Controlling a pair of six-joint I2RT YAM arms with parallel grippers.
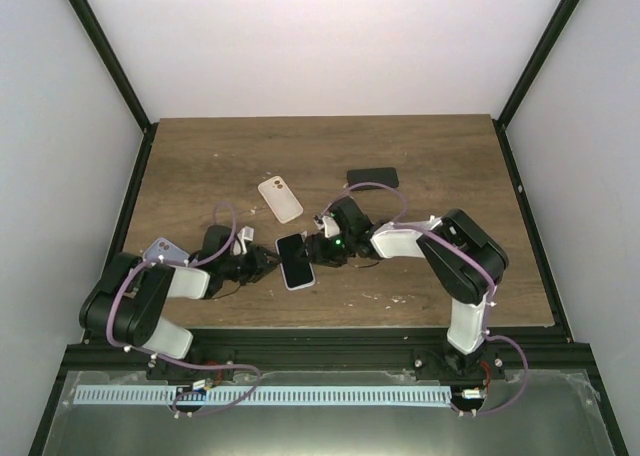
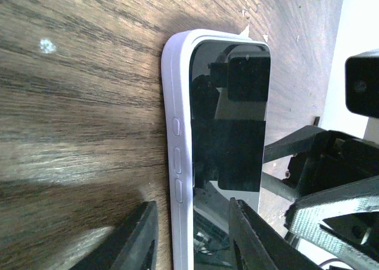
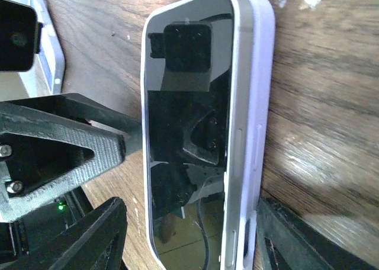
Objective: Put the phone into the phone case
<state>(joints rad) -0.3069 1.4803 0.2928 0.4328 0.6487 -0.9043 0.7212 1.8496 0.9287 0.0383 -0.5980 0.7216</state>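
Observation:
A black-screened phone [image 1: 295, 260] lies face up in a pale lilac case [image 2: 176, 134] on the wooden table, between both grippers. In the right wrist view the phone's [image 3: 183, 134] silver side frame shows inside the case's wall [image 3: 260, 104] along one long side. My left gripper [image 1: 265, 266] is mostly closed; in its wrist view [image 2: 192, 225] one finger is on the table outside the case's buttoned edge, the other over the screen. My right gripper [image 1: 318, 248] is open and straddles the phone's width [image 3: 192, 222], touching neither side clearly.
A white phone case [image 1: 280, 198] lies behind the phone. A second black phone [image 1: 372, 178] lies at the back right. A lilac case [image 1: 163, 248] rests by the left arm. The table's front edge runs just behind the arm bases.

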